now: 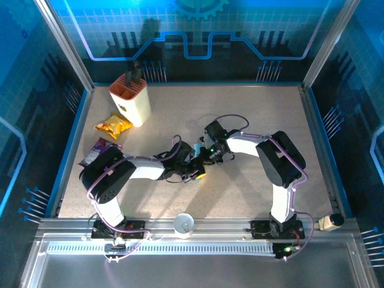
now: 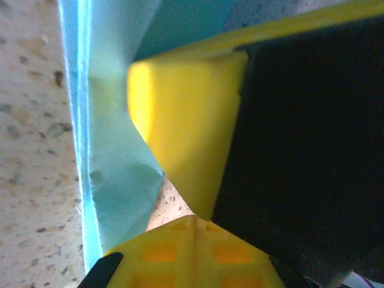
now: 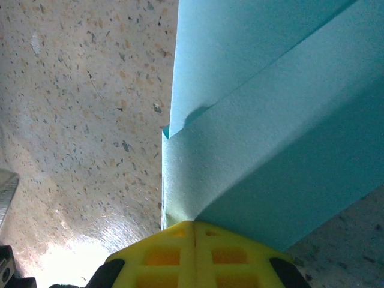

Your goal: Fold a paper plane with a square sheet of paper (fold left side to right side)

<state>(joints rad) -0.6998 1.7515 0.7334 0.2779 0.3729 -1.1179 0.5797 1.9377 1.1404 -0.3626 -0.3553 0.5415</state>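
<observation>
Square sheet of paper [image 3: 258,102] lies mid-table between both arms, already doubled into overlapping layers. Left gripper [image 2: 193,240] is closed, its tips just beside the folded edge; whether it pinches paper I cannot tell. Right gripper [image 3: 193,237] is clamped on the folded edge. Early folds look done; the pointed plane shape seems some way off.

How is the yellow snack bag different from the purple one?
The yellow snack packet is bright orange-yellow, while the purple snack packet is dark purple. The yellow one lies right beside the cream knife block. The purple one lies nearer the front, close to the left arm. Both lie flat on the left side of the table.
</observation>
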